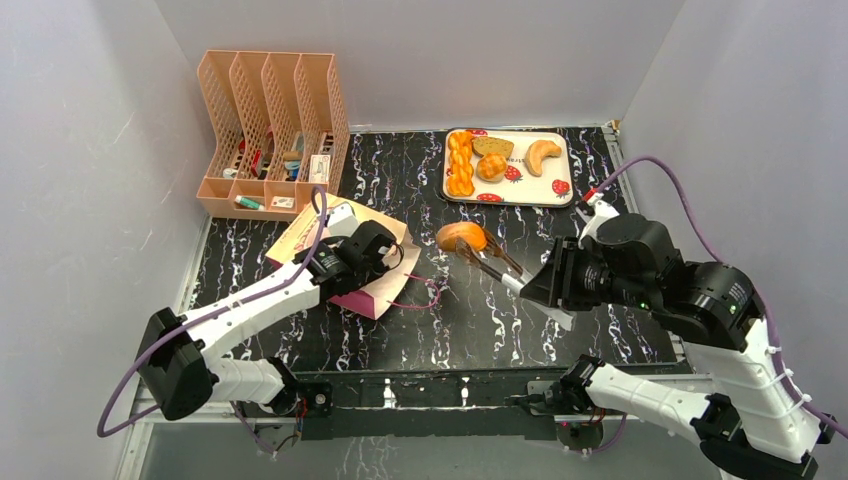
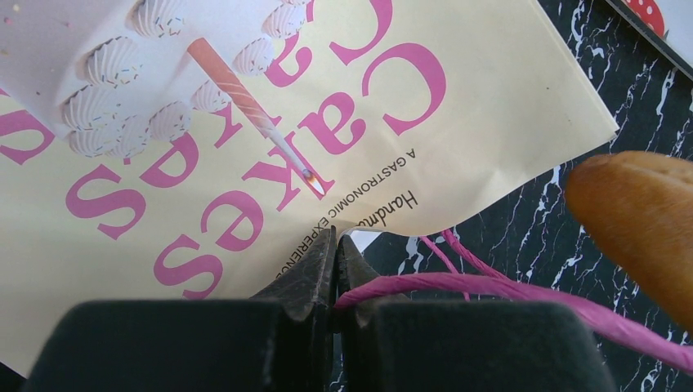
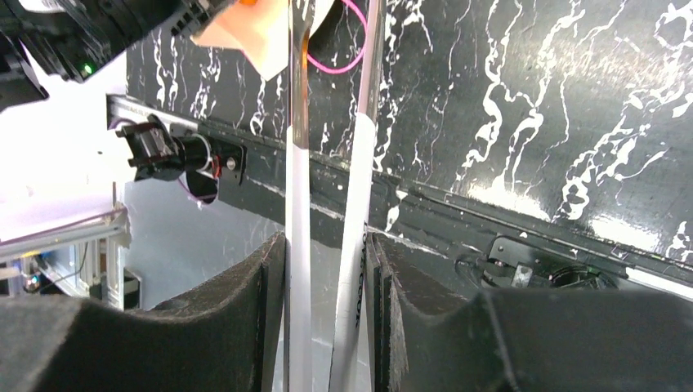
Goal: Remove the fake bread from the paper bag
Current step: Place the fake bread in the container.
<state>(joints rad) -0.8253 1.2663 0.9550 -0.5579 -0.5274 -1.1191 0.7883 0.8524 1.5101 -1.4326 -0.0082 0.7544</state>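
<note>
The paper bag (image 1: 300,238) lies flat on the black marbled table, left of centre, its "Cakes" face (image 2: 245,122) up. My left gripper (image 1: 385,262) is shut at the bag's open edge (image 2: 337,237), with the pink cord handle (image 2: 458,286) running into its jaws. My right gripper (image 1: 535,290) is shut on metal tongs (image 1: 495,265), whose two arms pass between its pads (image 3: 327,241). The tongs hold an oblong bread roll just right of the bag's mouth; it also shows in the left wrist view (image 2: 646,220). A braided loaf (image 1: 460,163), brownish piece (image 1: 492,146), bun (image 1: 490,167) and croissant (image 1: 542,155) lie on the tray.
The strawberry-print tray (image 1: 556,142) sits at the back right. A peach plastic file rack (image 1: 270,130) with small items stands at the back left. White walls close in the left, back and right. The arm bases are at the near edge.
</note>
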